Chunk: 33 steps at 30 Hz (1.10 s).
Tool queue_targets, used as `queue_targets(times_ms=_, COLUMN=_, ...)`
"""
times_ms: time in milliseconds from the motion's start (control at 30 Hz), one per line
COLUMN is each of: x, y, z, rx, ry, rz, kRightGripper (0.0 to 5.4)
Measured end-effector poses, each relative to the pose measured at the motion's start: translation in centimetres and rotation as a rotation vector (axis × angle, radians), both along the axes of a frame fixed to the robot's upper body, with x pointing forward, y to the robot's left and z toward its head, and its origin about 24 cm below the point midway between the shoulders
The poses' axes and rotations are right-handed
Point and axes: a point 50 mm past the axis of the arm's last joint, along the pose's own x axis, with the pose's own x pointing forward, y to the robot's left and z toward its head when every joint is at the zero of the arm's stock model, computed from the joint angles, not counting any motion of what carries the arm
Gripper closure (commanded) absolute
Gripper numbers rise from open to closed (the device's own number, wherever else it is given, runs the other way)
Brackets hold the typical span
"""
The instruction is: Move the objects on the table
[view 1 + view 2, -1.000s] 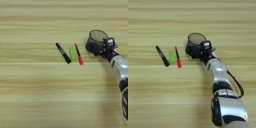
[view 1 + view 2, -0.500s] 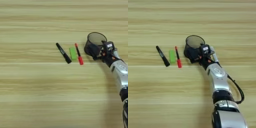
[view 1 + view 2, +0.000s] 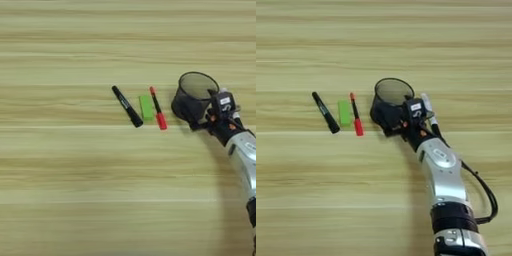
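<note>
1. The step in hand looks like shifting the black mesh cup (image 3: 387, 102): the pincer (image 3: 401, 122) sits at the cup's near right side, touching its wall.
2. Whether the pincer is closed on the wall or merely pressed against it, I cannot tell; the black fingers merge with the dark mesh.
3. The cup stands on the tabletop (image 3: 75, 190), upright, its round mouth facing up, dark see-through mesh all round.
4. Just left of it lie the red marker (image 3: 156, 107), the small green block (image 3: 146, 107) and the black marker (image 3: 127, 106), side by side, slanting the same way, apart from the cup.
5. A white-grey marker (image 3: 427, 107) shows just right of the cup, beside the wrist.
6. The next move probably calls for keeping the cup from toppling onto the red marker.
</note>
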Motion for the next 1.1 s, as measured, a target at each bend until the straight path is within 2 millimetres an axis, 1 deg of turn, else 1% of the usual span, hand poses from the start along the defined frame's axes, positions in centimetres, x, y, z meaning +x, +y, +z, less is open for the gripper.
queue_targets(times_ms=400, x=-1.6, y=-0.1, z=0.0, rx=0.026, ry=0.028, rz=-0.025, kRightGripper=0.69)
queue_targets(times_ms=667, x=-1.7, y=0.1, z=0.0, rx=0.038, ry=0.034, rz=-0.025, kRightGripper=0.69)
queue_targets(times_ms=700, x=-1.7, y=0.2, z=0.0, rx=0.039, ry=0.035, rz=-0.024, kRightGripper=0.33)
queue_targets(times_ms=767, x=-1.7, y=0.3, z=0.0, rx=0.041, ry=0.037, rz=-0.023, kRightGripper=0.14)
queue_targets(times_ms=800, x=-1.8, y=0.3, z=-0.4, rx=0.045, ry=0.062, rz=-0.022, kRightGripper=0.07)
queue_targets(times_ms=900, x=-2.4, y=0.9, z=-1.6, rx=0.069, ry=0.117, rz=-0.017, kRightGripper=0.07)
queue_targets(times_ms=1100, x=-2.4, y=0.9, z=-1.6, rx=0.068, ry=0.118, rz=-0.017, kRightGripper=0.07)
